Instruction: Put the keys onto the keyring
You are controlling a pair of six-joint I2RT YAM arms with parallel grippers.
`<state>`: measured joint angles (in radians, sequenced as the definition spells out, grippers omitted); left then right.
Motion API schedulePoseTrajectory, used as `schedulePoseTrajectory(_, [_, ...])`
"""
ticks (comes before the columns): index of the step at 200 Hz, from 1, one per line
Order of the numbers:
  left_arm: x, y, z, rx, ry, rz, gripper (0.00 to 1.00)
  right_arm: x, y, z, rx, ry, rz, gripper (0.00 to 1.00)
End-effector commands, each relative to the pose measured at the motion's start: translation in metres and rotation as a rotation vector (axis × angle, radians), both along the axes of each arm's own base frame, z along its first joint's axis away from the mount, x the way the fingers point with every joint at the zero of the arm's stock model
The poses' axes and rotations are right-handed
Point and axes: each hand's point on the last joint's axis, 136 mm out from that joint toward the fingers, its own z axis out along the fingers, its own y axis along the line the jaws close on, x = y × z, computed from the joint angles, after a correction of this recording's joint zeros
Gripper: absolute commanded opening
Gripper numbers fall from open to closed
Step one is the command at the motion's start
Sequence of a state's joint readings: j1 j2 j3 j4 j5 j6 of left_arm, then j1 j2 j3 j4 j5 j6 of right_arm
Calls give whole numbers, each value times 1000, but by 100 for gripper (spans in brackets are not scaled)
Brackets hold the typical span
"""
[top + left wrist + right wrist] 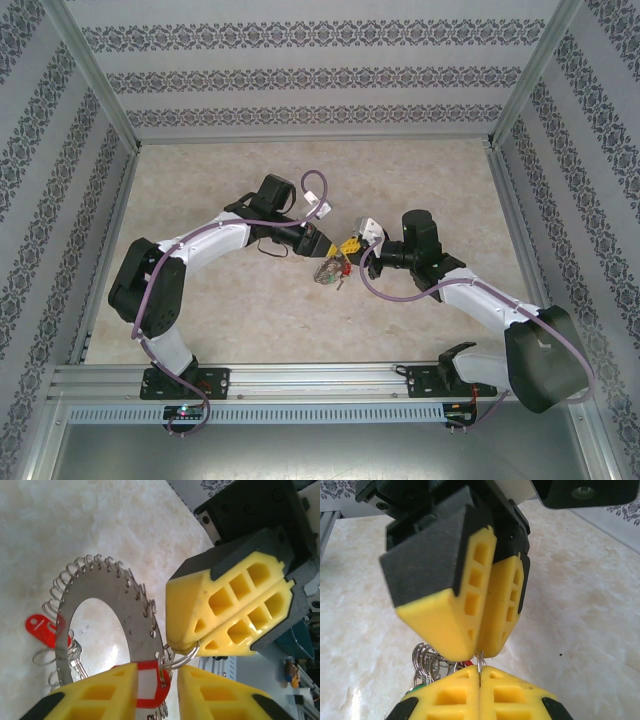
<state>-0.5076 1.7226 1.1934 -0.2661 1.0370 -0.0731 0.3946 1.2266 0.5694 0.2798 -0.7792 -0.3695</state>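
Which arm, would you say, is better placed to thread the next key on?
Left, likely: the left hand brackets a red key tag at the keyring, while the right hand is shut on a silvery link, steadying it.

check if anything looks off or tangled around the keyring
Nothing looks spilled or broken. The one odd bit: the keyring sits at a slant, not flat, with the right gripper shut on just one small link at its rim. A red tag lies between the fingers of the left gripper.
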Motion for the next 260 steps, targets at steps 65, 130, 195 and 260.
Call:
schedulePoseTrajectory(65, [1, 0, 10, -14, 18, -31, 3, -5, 0, 22, 70, -54, 24, 0])
schedulePoseTrajectory(130, [14, 6, 4, 37, 139, 53, 0, -2, -5, 30, 114, -77, -14, 0])
schedulePoseTrajectory(195, [15, 7, -2, 30, 256, 68, 0, -2, -5, 28, 123, -74, -19, 0])
schedulePoseTrajectory(260, [13, 7, -17, 50, 343, 43, 0, 2, -4, 28, 135, -54, -36, 0])
